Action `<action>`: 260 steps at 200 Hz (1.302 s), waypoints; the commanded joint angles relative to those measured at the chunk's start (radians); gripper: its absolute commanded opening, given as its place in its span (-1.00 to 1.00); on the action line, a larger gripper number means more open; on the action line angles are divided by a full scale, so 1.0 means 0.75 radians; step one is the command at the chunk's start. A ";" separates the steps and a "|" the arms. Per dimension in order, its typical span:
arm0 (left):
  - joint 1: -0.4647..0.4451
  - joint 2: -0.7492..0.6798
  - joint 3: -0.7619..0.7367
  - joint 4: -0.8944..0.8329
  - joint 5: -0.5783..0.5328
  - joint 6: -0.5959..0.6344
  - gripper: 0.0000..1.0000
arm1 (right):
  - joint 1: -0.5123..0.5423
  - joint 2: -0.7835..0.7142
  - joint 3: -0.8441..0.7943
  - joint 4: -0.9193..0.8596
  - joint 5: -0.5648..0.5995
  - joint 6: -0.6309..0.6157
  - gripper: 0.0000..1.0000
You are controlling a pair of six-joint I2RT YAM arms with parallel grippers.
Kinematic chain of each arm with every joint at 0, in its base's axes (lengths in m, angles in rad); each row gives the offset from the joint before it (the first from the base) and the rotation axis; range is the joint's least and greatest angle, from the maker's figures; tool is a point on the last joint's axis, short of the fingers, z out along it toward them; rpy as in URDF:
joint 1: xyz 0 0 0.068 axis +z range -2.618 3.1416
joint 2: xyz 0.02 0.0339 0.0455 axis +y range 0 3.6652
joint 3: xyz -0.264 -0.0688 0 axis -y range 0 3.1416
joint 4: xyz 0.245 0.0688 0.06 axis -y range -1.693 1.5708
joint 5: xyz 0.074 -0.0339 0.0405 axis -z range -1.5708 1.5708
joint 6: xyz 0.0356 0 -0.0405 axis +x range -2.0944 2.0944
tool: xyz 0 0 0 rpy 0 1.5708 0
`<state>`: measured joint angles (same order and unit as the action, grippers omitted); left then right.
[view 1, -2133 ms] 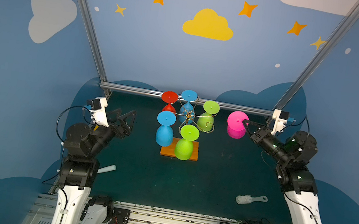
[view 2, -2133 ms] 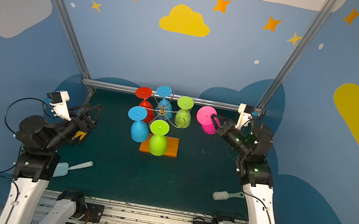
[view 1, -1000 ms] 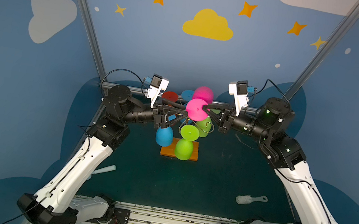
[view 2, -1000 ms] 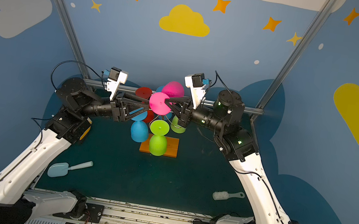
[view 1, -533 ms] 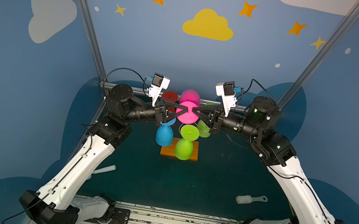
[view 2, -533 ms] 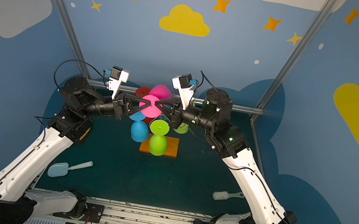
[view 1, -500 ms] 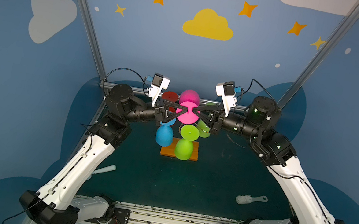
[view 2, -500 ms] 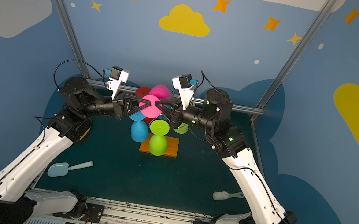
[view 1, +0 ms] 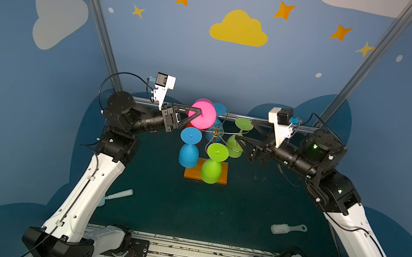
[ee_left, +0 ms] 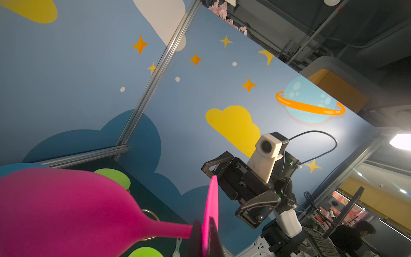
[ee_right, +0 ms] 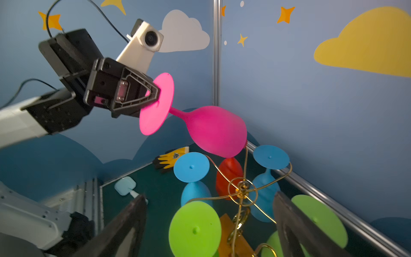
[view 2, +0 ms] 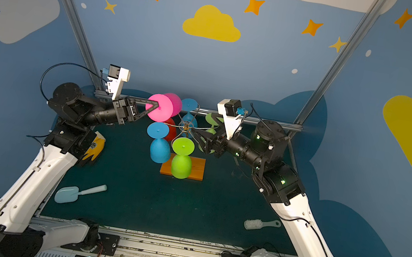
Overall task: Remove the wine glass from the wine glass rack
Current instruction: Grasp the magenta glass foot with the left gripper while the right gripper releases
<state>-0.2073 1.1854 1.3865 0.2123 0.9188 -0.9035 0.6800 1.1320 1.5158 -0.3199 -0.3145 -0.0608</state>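
Looks like the carry-away step: pink wine glass (view 1: 204, 120) up in the air on its side, just above the gold wires of the wine glass rack (view 1: 216, 131), pinched at its round foot by the tightly shut left claw (ee_right: 155, 94), with the right claw (view 1: 244, 130) spread wide and empty close by the rack. Calls next for a slow pull up and away so the bowl misses the wires, then a soft set-down on the counter (view 1: 242, 211). Hanging upside down on the rack: two blue glasses (view 1: 188, 156), two green glasses (view 1: 211, 171) and one red glass (ee_right: 229, 173).
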 commanded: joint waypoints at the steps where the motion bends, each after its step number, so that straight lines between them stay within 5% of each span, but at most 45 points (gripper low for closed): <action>1: 0.006 -0.004 0.026 0.138 0.052 -0.138 -0.95 | -0.007 0.013 -0.082 0.179 0.023 -0.203 0.81; 81: 0.011 0.010 0.051 0.196 0.053 -0.288 -0.95 | -0.006 0.211 -0.135 0.562 -0.261 -0.514 0.85; 260: 0.011 0.020 0.028 0.314 0.051 -0.438 -0.95 | 0.034 0.626 0.200 0.539 -0.313 -0.472 0.84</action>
<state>-0.2020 1.1995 1.3933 0.3820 0.9463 -1.2053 0.6933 1.5879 1.6344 0.0902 -0.5610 -0.4240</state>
